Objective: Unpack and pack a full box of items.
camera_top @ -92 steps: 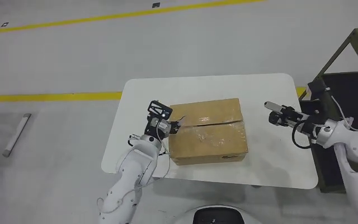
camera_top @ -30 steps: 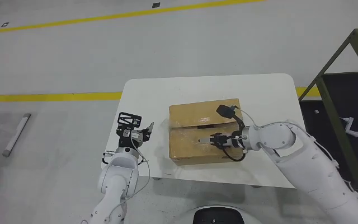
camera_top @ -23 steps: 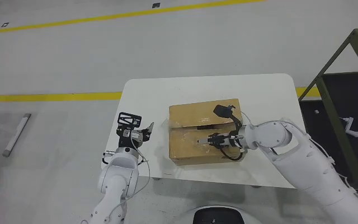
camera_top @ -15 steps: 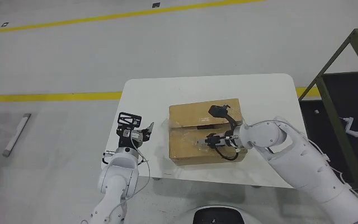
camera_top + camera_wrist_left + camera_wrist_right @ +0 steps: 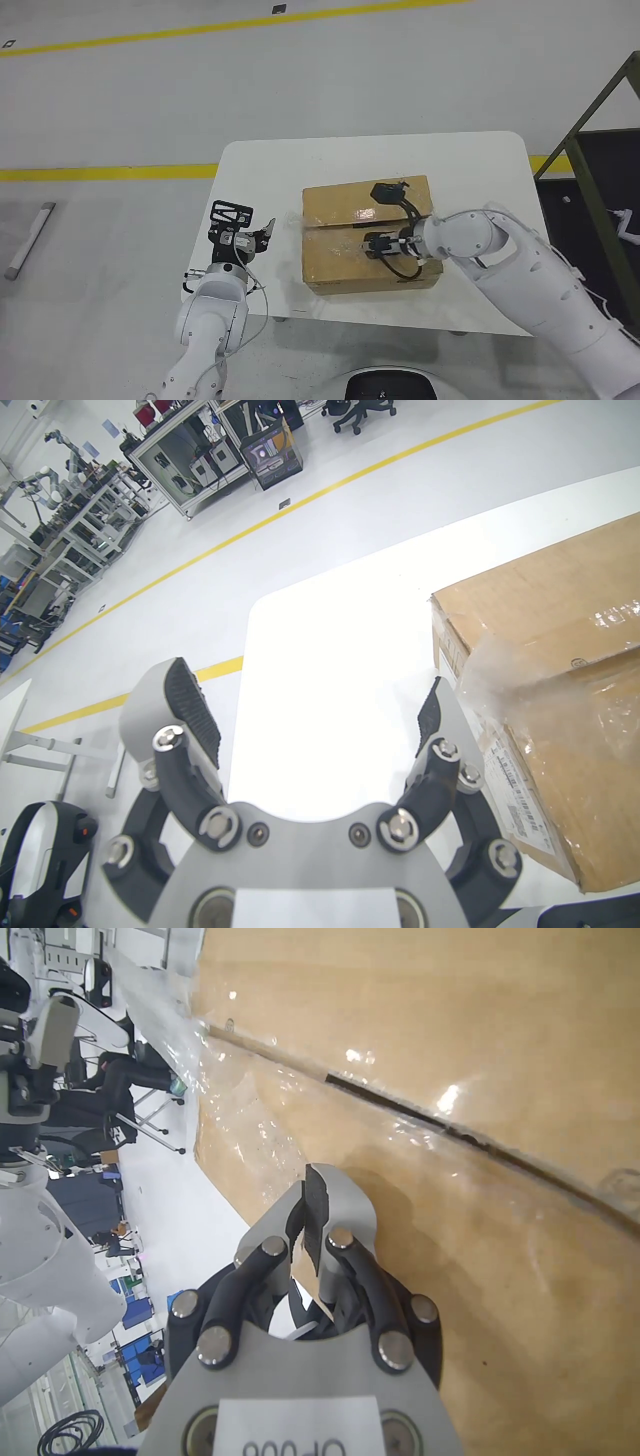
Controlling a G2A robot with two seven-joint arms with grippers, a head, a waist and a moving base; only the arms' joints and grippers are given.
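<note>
Box: closed cardboard box [image 5: 370, 235] with both flaps down, standing mid-tabletop [image 5: 470, 160] toward the robot's edge.
Seal: clear tape [image 5: 240, 1093] lies crinkled along the centre seam [image 5: 400, 1108] and hangs over the box's left end.
Right tool: right tool [image 5: 305, 1188] has its fingers pinched together with nothing visible between them. Its tip sits low over the near flap, just beside the seam.
Left tool: left tool [image 5: 305, 695] is spread wide and empty, over bare tabletop just beside the box's left end and apart from it.
Step, as judged: breaking the tape seal; unpacking not yet begun.
Doing it well: keep the closed tip on the seam line and run it along the gap, pressing lightly so the flap does not cave.
Support: the left tool could steady the box's end against sliding.
</note>
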